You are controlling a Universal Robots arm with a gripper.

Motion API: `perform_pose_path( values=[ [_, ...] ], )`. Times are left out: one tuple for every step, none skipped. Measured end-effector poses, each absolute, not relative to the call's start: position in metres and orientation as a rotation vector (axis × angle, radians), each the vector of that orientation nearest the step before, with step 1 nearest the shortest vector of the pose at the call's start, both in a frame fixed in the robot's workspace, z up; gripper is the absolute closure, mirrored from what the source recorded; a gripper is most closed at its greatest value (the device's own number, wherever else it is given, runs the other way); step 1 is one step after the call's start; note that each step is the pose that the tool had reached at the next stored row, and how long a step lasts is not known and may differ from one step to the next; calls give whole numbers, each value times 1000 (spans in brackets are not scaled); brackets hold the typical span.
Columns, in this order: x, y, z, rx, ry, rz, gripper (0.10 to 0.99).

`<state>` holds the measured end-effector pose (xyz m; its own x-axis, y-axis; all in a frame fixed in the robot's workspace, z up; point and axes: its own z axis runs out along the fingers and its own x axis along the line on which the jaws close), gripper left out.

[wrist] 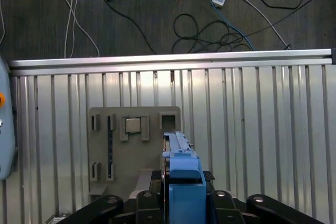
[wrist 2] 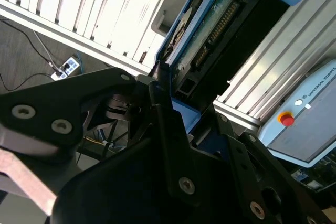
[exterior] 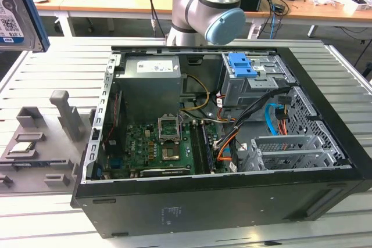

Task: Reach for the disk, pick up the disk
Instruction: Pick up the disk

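Disk (exterior: 16,10) is off the surface (exterior: 64,62). In the exterior view it hangs at that view's far left, label side showing, blue rail down one edge, well apart from the open computer case (exterior: 232,201). In both wrist views the gripper (wrist: 184,205) has its jaws closed on the disk. In the first wrist view the blue rail runs edge-on between them, and in the second wrist view the board side and connector row (wrist 2: 218,24) stick out past the black body. Under it in the first wrist view is a grey holder tray (wrist: 105,177) on the slatted surface, with a small square chip (wrist: 133,125) in one pocket. The disk reads as above the tray's edge and not touching. My read is that the reach is done, the pick is effectively made, and hold quality is what matters now. The grip looks to be at one end, so most of the body overhangs. It's a heavy metal block on smooth plastic rails, so it could pivot or creep in the jaws. Best practice here is to squeeze across the rails and not on the board side. Stand the disk on edge so its weight doesn't pry the jaws apart, and avoid jerks. Can't tell how deep the bite is because the gripper body hides the contact. Mind clearance to the tray posts (exterior: 65,108).
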<state>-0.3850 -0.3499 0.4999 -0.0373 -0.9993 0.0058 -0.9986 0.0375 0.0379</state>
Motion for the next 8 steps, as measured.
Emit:
perform_pose_path(
  values=[
    [-385,-350,500,2158,-2241,-36,718],
    [-384,-350,500,2158,-2240,-36,718],
    [-383,-350,500,2158,-2240,-36,718],
    [-380,-350,500,2158,-2240,-36,718],
    [-379,-350,500,2158,-2241,-36,718],
    [-377,-350,500,2158,-2240,-36,718],
    [-375,-350,500,2158,-2240,-36,718],
    [-372,-350,500,2158,-2241,-36,718]
  ],
)
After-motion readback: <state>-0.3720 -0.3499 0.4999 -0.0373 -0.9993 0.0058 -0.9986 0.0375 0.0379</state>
